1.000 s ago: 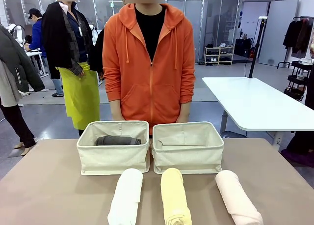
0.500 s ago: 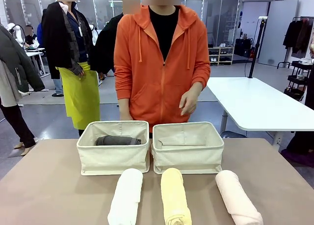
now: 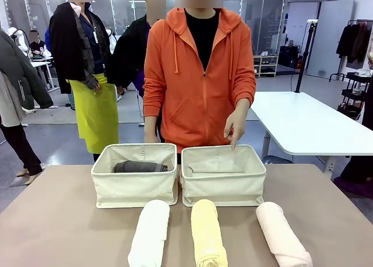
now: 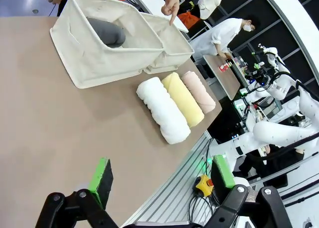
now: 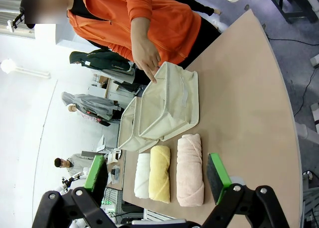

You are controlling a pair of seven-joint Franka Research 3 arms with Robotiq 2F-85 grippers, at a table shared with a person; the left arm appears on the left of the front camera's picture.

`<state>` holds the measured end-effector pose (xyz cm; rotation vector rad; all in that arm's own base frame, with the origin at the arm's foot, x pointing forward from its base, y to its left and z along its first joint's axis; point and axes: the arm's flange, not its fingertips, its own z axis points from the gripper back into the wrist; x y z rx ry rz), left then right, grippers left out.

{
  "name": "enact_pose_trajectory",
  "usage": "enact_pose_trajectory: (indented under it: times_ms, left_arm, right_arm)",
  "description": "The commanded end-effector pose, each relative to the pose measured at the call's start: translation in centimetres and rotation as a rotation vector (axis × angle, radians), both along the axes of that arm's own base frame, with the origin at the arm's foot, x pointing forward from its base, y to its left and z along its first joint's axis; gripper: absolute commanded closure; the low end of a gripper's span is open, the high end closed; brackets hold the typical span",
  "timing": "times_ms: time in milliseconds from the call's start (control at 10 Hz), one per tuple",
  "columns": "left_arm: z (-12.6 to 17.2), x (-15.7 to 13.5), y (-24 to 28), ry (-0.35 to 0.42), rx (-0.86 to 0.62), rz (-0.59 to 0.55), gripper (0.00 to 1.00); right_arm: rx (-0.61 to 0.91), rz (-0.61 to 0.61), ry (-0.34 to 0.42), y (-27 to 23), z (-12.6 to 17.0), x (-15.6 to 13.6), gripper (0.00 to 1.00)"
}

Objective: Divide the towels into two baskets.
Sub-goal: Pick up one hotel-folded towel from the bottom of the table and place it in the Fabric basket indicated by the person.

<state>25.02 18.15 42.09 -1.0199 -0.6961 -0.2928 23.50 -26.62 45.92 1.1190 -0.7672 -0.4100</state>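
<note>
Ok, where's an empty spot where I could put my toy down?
Bare table lies left of the white towel and left basket, and right of the pink towel and right basket, which looks empty inside. The middle is crowded: the yellow towel lies close between the others.

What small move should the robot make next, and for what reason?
Probably lower the open right gripper toward the pink towel. The person's hand points into the right basket, which holds nothing, while the left basket already holds the dark grey towel. The pink towel lies on the table nearest that empty basket.
</note>
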Motion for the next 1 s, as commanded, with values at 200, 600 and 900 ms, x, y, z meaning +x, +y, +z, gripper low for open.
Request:
enact_pose_trajectory:
  times_ms: [200,600,900]
  left_arm:
    - [0.4,-0.2,0.0,-0.023,-0.013,-0.004,0.00]
    - [0.4,-0.2,0.0,-0.023,-0.013,-0.004,0.00]
    - [0.4,-0.2,0.0,-0.023,-0.013,-0.004,0.00]
  right_arm:
    - [0.000,0.000,0.000,0.0,0.0,0.0,0.00]
    - [-0.249,0.270,0.133,10.5,0.8,5.8,0.00]
    - [-0.397,0.437,0.226,19.8,-0.6,8.9,0.00]
